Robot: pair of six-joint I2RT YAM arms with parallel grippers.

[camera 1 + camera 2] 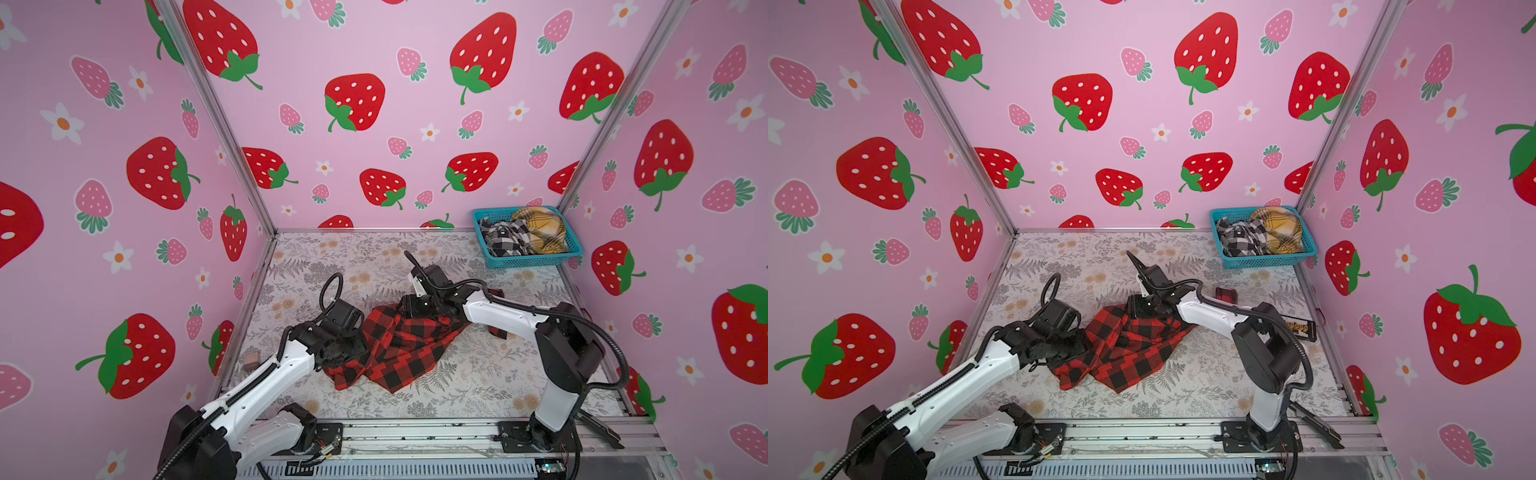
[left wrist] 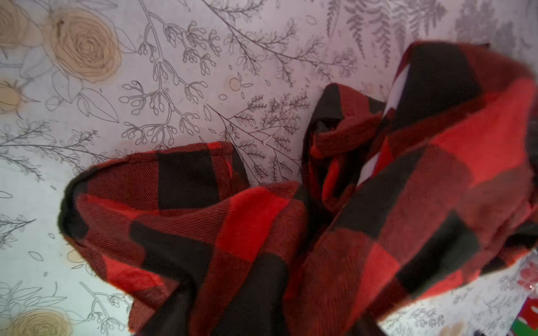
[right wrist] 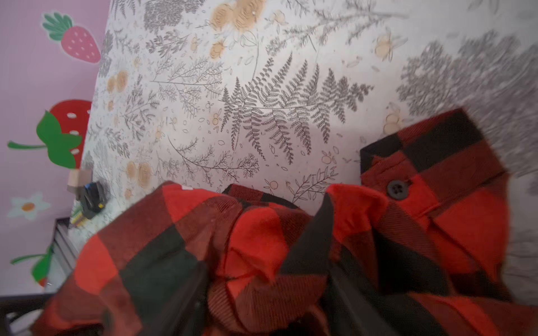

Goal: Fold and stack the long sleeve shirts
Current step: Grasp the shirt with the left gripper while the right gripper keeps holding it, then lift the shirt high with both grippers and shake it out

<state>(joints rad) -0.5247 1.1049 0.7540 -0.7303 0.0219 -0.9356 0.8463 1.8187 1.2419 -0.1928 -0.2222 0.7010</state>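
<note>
A red-and-black check long sleeve shirt lies crumpled mid-table. My left gripper presses into its left edge. Cloth fills much of the lower half of the left wrist view and hides the jaws. My right gripper is down on the shirt's far edge. In the right wrist view its dark fingers stand apart with a bunched fold between them. A buttoned cuff lies beside it. A black-and-white plaid shirt and a mustard plaid shirt lie bunched in the basket.
The teal mesh basket stands in the back right corner. A small wooden block sits by the left wall. Pink strawberry walls enclose three sides. An aluminium rail carrying both arm bases runs along the front edge.
</note>
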